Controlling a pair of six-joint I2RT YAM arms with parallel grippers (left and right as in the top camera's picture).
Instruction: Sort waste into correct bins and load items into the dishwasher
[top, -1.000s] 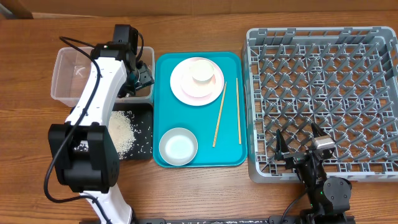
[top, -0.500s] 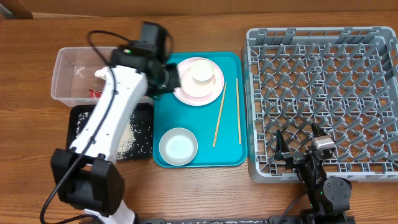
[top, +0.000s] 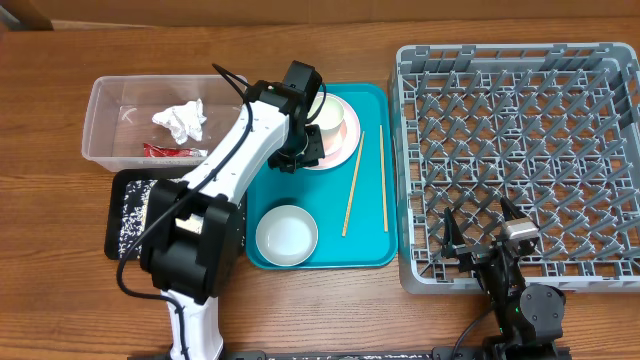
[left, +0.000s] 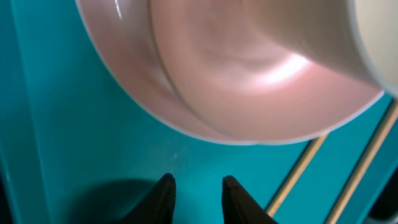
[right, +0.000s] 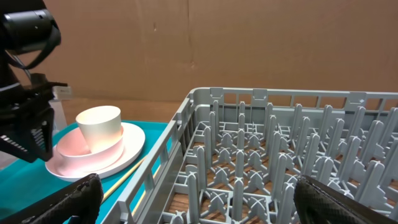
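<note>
Left end effector (left: 196, 186) over teal tray (left: 74, 124), beside pink plate (left: 186, 81)

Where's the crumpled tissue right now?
Overhead view: the crumpled tissue sits inside the clear tub at far left, just above the red wrapper, left of the teal tray.

Teal tray (top: 366, 246) lies flat mid-table, wooden table (top: 40, 250) beneath it, brown cardboard wall (right: 186, 43) past the far edge.

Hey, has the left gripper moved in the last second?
Yes. The left gripper swung right, from over the clear tub to the teal tray, and is now low beside the pink plates.
</note>
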